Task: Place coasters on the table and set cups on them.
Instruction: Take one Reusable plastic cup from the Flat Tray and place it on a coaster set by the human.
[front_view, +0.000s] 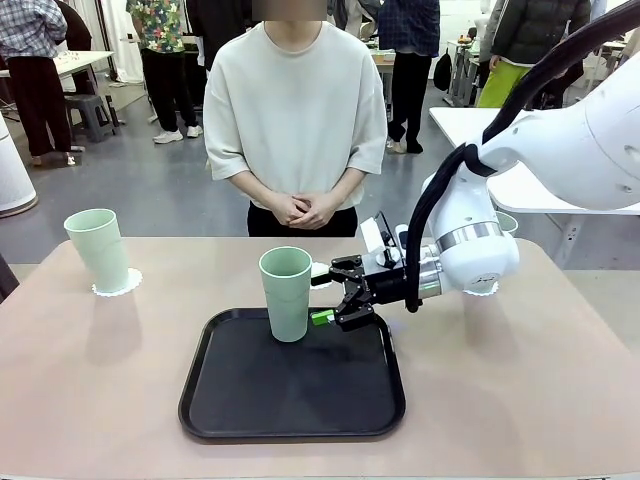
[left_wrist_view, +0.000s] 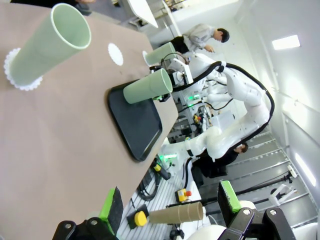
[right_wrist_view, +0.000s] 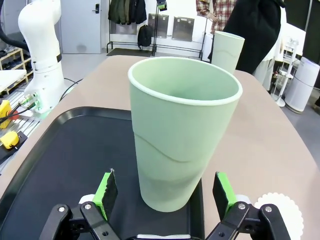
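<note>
One pale green cup stands upright on the black tray. My right gripper is open just to its right, at mid height. In the right wrist view that cup stands between and just ahead of the green pads, with no contact. A second cup sits on a coaster at the far left. A third cup shows behind my right arm, with a coaster edge below it. An empty coaster lies beyond the tray. My left gripper is open, off the table's left end.
A person stands at the far side with hands clasped. The tray takes up the near middle of the beige table. A white table stands behind on the right.
</note>
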